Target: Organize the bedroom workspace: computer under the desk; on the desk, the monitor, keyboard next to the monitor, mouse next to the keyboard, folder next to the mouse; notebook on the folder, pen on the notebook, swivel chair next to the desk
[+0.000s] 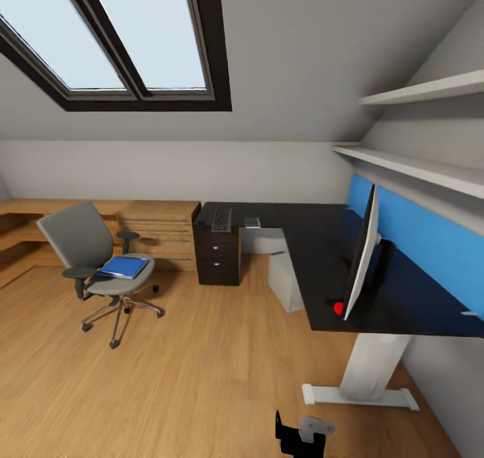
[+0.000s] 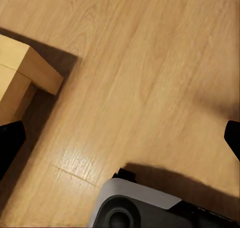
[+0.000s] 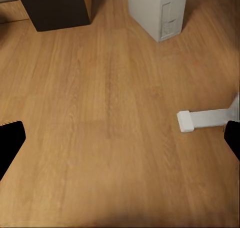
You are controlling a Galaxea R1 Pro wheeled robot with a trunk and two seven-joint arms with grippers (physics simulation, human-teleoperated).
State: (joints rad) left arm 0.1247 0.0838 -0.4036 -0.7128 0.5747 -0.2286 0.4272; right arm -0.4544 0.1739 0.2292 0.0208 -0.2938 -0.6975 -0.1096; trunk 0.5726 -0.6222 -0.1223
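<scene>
Folder [image 1: 124, 267] on swivel chair [image 1: 87, 250], well apart from black counter [image 1: 316, 243] w/ monitor [image 1: 361, 256], keyboard [image 1: 222, 220]. Computer [image 1: 285, 281] beneath. Wood floor [image 1: 202, 364]. Both grippers [image 2: 120, 143] [image 3: 120, 143] spread wide, empty.

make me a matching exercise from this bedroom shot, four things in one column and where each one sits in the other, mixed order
Things:
1. folder
2. monitor
3. computer
4. keyboard

Places:
A. on the floor under the desk
B. on the seat of the swivel chair
C. on the desk's far end, above the dark drawer unit
D. standing on the desk by the blue wall panel

Pairs: 1-B, 2-D, 3-A, 4-C
</scene>
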